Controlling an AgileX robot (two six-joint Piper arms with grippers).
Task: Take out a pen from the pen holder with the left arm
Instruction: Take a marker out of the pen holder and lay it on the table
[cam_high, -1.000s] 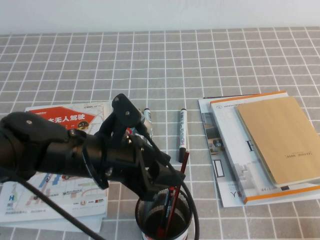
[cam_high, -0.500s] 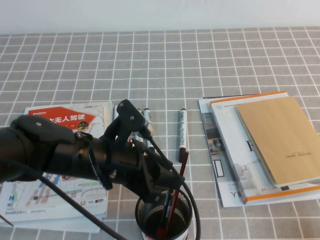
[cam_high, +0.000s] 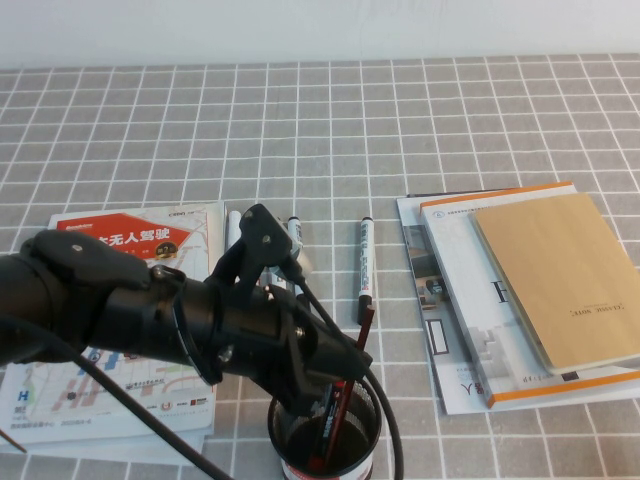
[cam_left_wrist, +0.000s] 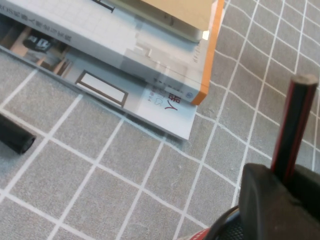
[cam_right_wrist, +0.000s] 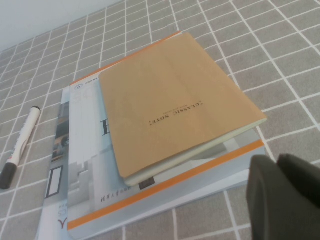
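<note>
Red-and-black pen (cam_left_wrist: 294, 130) is the one in play: a thin stick standing in the mesh pen holder (cam_high: 374, 425) at the near side of the table (cam_high: 300, 120), right in front of the robot. Prob very light and stiff, so weight's no issue. The barrel looks smooth and skinny though, so it could slip or swivel if pinched off-centre. Best place to hold it looks like the upper shaft, above the rim and just under the free end, b/c lower down it's inside the mesh. That's about where the left gripper (cam_left_wrist: 286, 186) is: low over the holder's mouth, jaws pinching the pen from both sides w/ its top end poking out past them, going by the left wrist view.

Long axis is close to upright w/ a lean: bottom end down in the holder, top end tipped away from the robot and a bit to its right, over the far rim. A pull prob wants to follow that line, else the pen could drag on the mesh and tip the holder, which looks light too.

Around it: a marker (cam_high: 365, 258) lies flat just beyond the holder w/ a second one beside it. A leaflet (cam_high: 120, 240) sits on the left under the arm, and books (cam_high: 450, 300) are stacked on the right w/ a tan notebook (cam_high: 560, 280) on top. Right gripper (cam_right_wrist: 285, 200) hangs near that stack's corner, out of the high view; open or shut can't be told.
</note>
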